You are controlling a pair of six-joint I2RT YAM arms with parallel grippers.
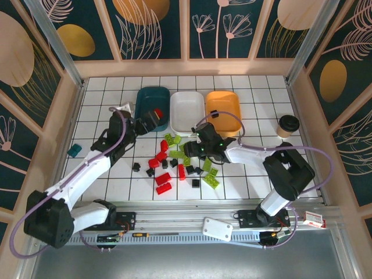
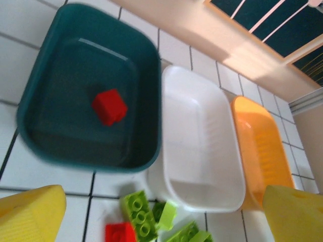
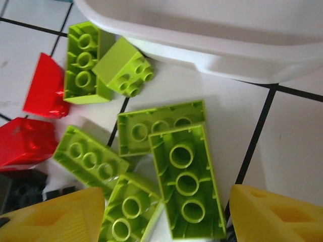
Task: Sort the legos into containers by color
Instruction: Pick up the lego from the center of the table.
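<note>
We see one small red plastic brick [image 2: 109, 106] lying in the dark teal rounded plastic tray [image 2: 147, 96].
Our left gripper [image 2: 164, 214] hangs near that tray, jaws spread wide and empty; the right gripper [image 3: 166, 212] holds its jaws apart over lime green plastic bricks [image 3: 186, 181] lying on the white tiled tabletop [image 3: 287, 151] just beside the white plastic tray [image 3: 202, 30].

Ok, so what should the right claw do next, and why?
Probably lower the right claw straight down and close on the long lime green brick. Its fingers stand apart with other lime green bricks between them besides that brick, which lies upside down on the table just below, beside the white tray.
</note>
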